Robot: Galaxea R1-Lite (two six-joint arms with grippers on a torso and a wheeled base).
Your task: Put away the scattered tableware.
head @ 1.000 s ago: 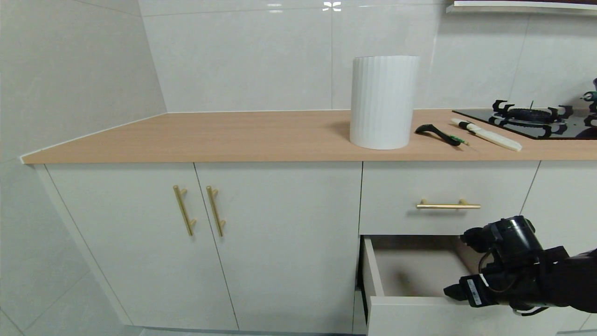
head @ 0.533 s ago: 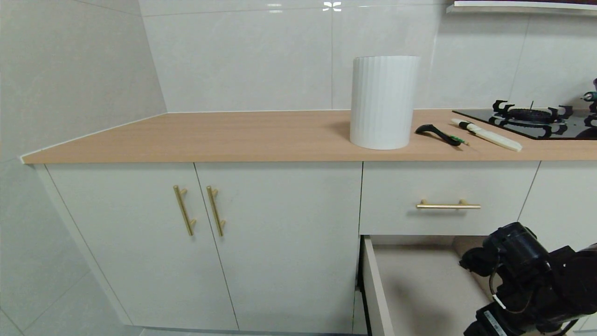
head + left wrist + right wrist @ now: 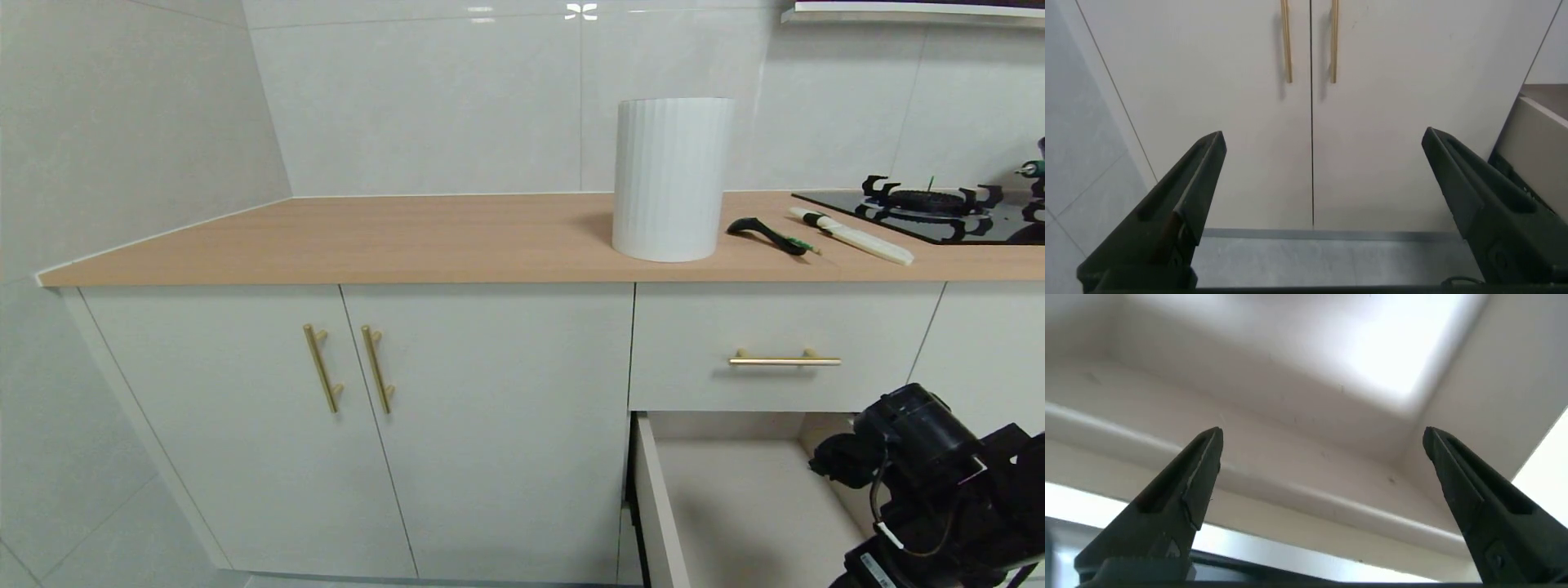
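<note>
A tall white ribbed tub point(image 3: 671, 180) stands on the brown wooden table point(image 3: 408, 237). Just right of the tub lies a small black tool with a green tip point(image 3: 767, 233), and a long white knife point(image 3: 853, 235) lies a bit farther right. Below the tub, to its right, a white drawer point(image 3: 657, 506) is open. The right gripper point(image 3: 1319, 498) hangs over it, fingers point(image 3: 1180, 502) spread wide, holding nothing. The left gripper point(image 3: 1323, 204) faces the white cupboard doors with gold handles point(image 3: 1310, 98) below the tub, fingers point(image 3: 1184, 196) spread wide too.

The open drawer point(image 3: 653, 498) ran off the head view's bottom edge, its right side hidden behind the right arm point(image 3: 922, 457)
</note>
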